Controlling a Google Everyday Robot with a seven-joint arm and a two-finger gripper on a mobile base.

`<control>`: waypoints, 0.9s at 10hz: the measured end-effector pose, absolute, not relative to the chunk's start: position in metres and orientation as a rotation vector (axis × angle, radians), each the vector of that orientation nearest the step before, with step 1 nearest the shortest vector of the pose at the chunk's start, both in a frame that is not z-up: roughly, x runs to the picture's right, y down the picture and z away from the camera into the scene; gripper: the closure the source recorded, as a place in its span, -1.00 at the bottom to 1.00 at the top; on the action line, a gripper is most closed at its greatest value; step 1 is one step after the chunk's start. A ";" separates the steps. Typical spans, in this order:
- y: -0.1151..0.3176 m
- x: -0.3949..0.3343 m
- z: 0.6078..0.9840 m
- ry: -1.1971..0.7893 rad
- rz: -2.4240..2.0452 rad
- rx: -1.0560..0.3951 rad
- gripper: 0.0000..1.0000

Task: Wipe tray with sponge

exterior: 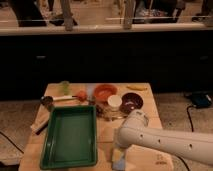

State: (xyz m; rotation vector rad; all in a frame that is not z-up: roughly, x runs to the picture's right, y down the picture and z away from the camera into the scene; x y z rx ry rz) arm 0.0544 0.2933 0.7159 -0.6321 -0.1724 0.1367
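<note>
A green tray point(50, 136) lies empty on the left half of the wooden table point(107, 132). My white arm point(160, 140) reaches in from the lower right. My gripper point(118, 152) hangs from its end at the table's front edge, just right of the tray's front right corner. A blue block that looks like the sponge point(117, 157) sits right under the gripper, partly hidden by it. I cannot tell whether the gripper holds it.
Behind the tray stand a green cup point(64, 87), a metal cup point(47, 102), an orange bowl point(105, 92), a white-lidded jar point(114, 103) and a dark bowl point(132, 103). A utensil point(40, 124) lies at the table's left edge. A dark counter stands behind.
</note>
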 end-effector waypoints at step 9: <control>0.339 0.067 0.719 -0.124 0.073 -0.685 -0.60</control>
